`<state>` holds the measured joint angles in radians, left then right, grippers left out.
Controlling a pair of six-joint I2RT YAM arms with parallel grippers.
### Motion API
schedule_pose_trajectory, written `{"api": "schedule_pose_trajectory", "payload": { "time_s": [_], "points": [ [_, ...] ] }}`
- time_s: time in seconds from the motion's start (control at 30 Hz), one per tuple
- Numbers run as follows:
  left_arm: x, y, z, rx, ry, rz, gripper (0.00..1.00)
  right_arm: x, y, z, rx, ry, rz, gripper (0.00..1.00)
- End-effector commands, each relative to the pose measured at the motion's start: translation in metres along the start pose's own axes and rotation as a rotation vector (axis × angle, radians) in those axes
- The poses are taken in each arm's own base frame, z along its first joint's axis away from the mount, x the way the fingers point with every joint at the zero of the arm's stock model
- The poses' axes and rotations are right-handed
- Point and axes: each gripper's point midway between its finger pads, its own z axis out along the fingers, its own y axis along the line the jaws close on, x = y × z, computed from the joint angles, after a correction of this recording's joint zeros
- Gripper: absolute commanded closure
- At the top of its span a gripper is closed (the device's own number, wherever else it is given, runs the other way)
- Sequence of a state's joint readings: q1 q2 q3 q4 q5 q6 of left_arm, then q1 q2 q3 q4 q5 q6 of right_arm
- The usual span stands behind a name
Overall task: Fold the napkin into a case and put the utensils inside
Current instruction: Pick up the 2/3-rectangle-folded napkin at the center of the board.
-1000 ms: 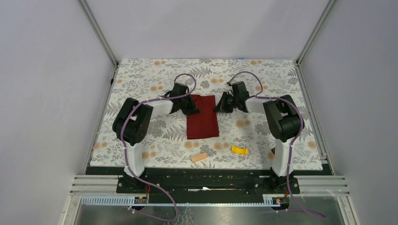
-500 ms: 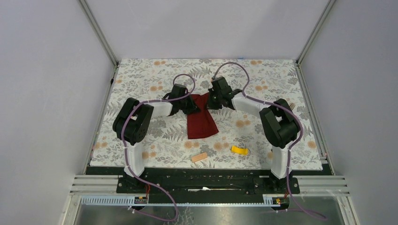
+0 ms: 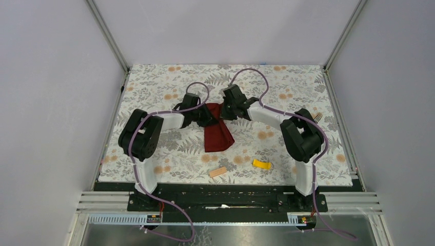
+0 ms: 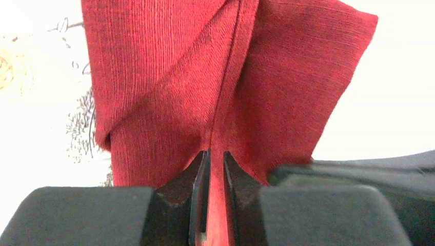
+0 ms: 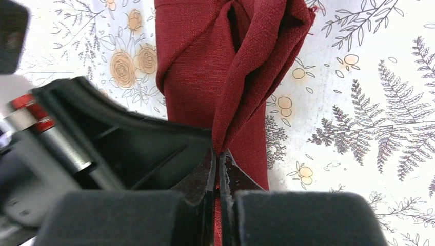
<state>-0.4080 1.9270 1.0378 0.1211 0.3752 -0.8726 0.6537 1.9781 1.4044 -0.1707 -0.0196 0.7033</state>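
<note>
Both arms reach in from the near edge with elbows bent outward and forearms angled inward. The two wrists meet over the far end of the napkin point(image 3: 218, 137), in the middle of the worktop point(image 3: 154, 82).

The left tool point(image 4: 215, 156) sits low, its black fingers point(image 4: 197, 177) only narrowly apart, and a raised crease of the cloth runs between them. Whether they press the crease or merely flank it, the wrist view does not settle. The right tool point(image 5: 218, 154) is closed tight on the right side edge of the napkin, and the fabric falls away from the pinch in soft folds.

The napkin's long axis runs from near to far. Its near end lies flat and squared on the surface, while its far end is still broad, with its right side lifted and drawn over toward the left. It is matte dark red cloth, and a fine ribbed weave shows up close.

The worktop's cover is pale, printed with grey ferns and small orange flowers. Toward the front edge lie a tan block point(image 3: 217, 171) and a yellow block point(image 3: 262, 164), both apart from the cloth.
</note>
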Motion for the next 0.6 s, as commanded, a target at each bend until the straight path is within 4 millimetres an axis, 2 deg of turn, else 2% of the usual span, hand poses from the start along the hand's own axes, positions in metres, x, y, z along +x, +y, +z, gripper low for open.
{"api": "schedule_pose_trajectory", "payload": {
  "time_s": [0.0, 0.13, 0.2, 0.27, 0.33, 0.43, 0.57],
  "points": [
    [-0.014, -0.037, -0.039, 0.133, -0.025, 0.027, 0.78, -0.010, 0.010, 0.006, -0.008, -0.036, 0.038, 1.00],
    [-0.020, -0.036, -0.065, 0.154, -0.044, 0.042, 0.71, -0.008, 0.007, 0.009, 0.007, -0.039, 0.031, 1.00],
    [-0.026, -0.027, -0.077, 0.141, -0.063, 0.035, 0.71, -0.007, 0.006, 0.010, 0.013, -0.037, 0.028, 1.00],
    [-0.030, -0.009, -0.080, 0.099, -0.075, 0.019, 0.70, -0.005, 0.008, 0.012, 0.017, -0.033, 0.023, 1.00],
    [-0.032, 0.009, -0.080, 0.062, -0.081, -0.002, 0.69, -0.003, 0.011, 0.013, 0.021, -0.030, 0.014, 1.00],
    [-0.028, 0.028, -0.071, 0.016, -0.059, -0.026, 0.66, 0.000, 0.017, 0.016, 0.026, -0.026, 0.002, 1.00],
    [-0.022, 0.037, -0.059, 0.020, -0.044, -0.059, 0.66, 0.002, 0.023, 0.020, 0.041, -0.026, -0.013, 1.00]
  ]
}}
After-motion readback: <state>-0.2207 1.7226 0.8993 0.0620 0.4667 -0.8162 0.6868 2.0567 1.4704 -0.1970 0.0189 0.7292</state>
